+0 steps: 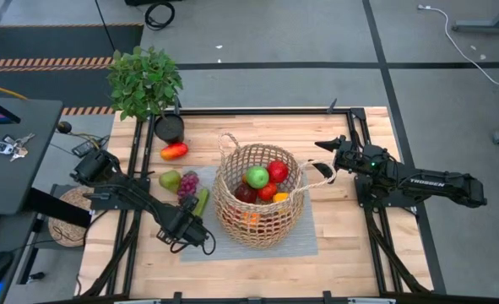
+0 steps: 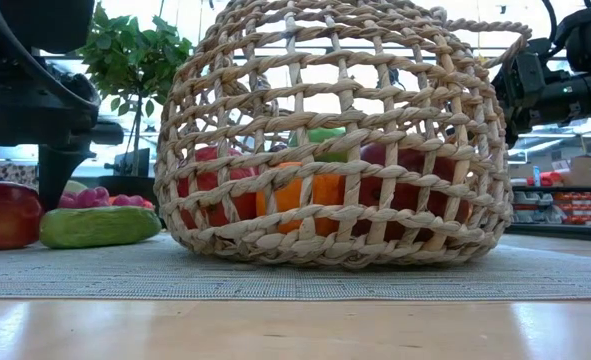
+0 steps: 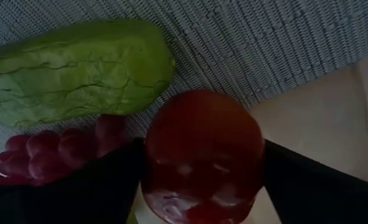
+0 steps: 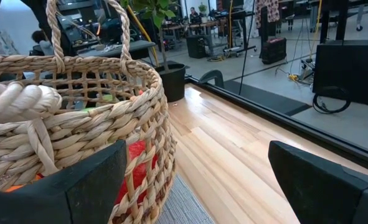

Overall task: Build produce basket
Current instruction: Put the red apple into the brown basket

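The tan wicker basket (image 1: 257, 196) stands on a grey mat (image 1: 308, 241) and holds a green apple (image 1: 257, 176), red apples (image 1: 277, 171) and an orange (image 2: 300, 190). A cucumber (image 1: 200, 201), purple grapes (image 1: 187, 181), a pear (image 1: 170, 180) and a red-orange pepper (image 1: 174, 151) lie to the basket's left. My left gripper (image 1: 184, 226) is at the mat's near left corner, closing on a red apple (image 3: 202, 155). My right gripper (image 1: 323, 152) is open beside the basket's right loop handle (image 1: 320, 176); I cannot tell whether it touches it. My left gripper has the red apple's two opposite sides (image 3: 155, 168) between its two fingers (image 3: 103, 186), which come from above. In the low view the apple (image 2: 5, 215) sits with its underside level with the mat, next to the cucumber (image 2: 100, 225).
A leafy potted plant (image 1: 145, 80) in a black pot (image 1: 170, 127) stands at the table's far left. Black rails run along the table's left and right sides (image 1: 363, 152). Bare wood lies near the front edge and right of the mat (image 1: 350, 253).
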